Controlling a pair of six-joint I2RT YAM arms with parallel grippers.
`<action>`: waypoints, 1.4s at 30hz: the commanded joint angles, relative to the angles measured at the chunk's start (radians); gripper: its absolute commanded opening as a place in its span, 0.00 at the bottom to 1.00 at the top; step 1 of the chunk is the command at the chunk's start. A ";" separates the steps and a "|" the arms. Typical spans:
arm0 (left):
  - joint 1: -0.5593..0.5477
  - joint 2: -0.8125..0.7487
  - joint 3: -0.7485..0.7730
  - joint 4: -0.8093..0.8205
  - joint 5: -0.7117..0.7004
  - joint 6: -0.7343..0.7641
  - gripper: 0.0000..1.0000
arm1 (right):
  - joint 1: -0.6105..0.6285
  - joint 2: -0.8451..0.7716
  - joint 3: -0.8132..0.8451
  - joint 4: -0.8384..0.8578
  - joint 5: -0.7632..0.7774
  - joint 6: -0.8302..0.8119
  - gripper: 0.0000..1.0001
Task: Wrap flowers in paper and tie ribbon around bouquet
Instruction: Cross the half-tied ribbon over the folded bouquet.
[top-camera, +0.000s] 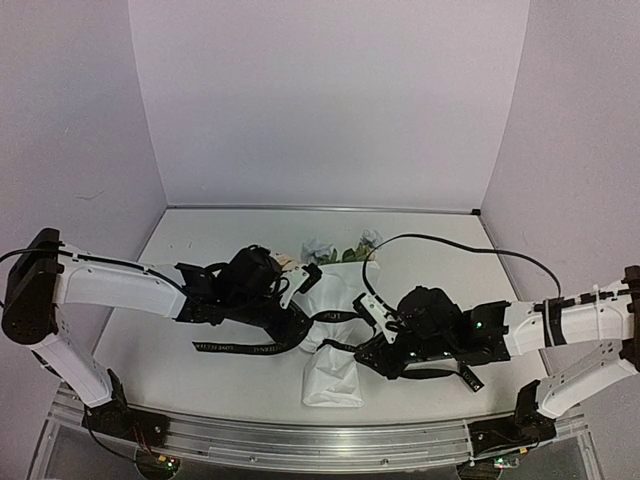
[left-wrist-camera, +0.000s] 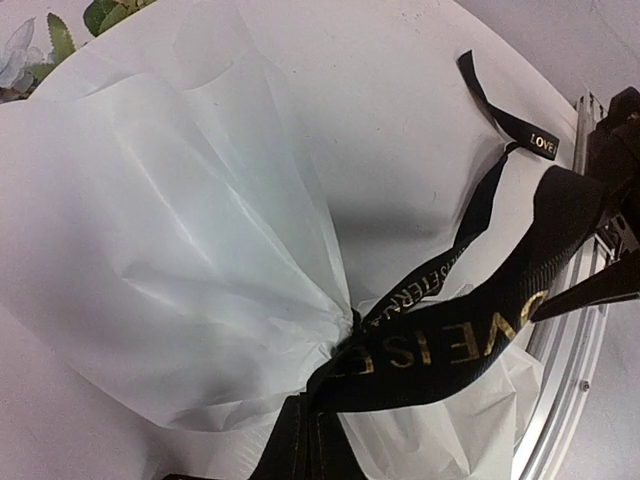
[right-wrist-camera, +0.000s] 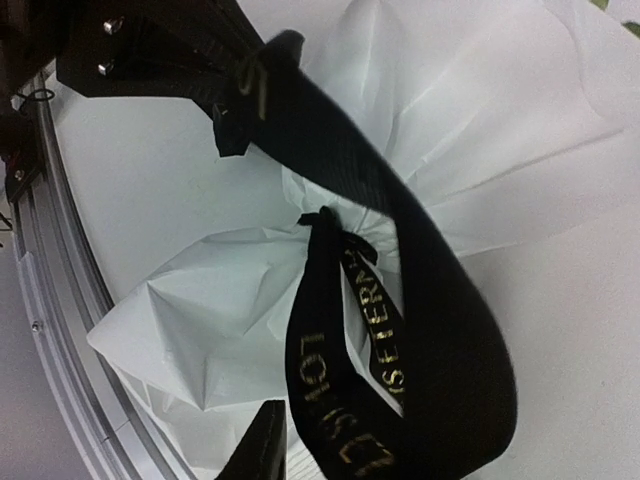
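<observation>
Now: one bouquet (top-camera: 331, 378), one ribbon (top-camera: 240, 348); left hand (top-camera: 298, 282) pinching ribbon, right hand (top-camera: 374, 310) unclear.

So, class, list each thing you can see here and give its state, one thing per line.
Paper: gathered into a cone, cinched at the middle.
Ribbon: looped round the cinched part, ends lying loose.
Flowers: heads poking out of the paper's far end.
Left gripper: shut on the ribbon.
Right gripper: slightly open, at the ribbon.
</observation>
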 joint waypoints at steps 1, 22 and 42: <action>-0.048 0.029 0.063 0.029 -0.029 0.088 0.00 | 0.007 -0.073 -0.024 -0.083 -0.020 0.038 0.33; -0.198 0.084 0.072 -0.036 -0.277 0.300 0.00 | -0.232 -0.214 0.006 -0.536 0.012 0.229 0.76; -0.204 0.044 0.025 0.055 -0.458 0.362 0.00 | -0.238 0.120 0.224 -0.299 -0.095 0.391 0.65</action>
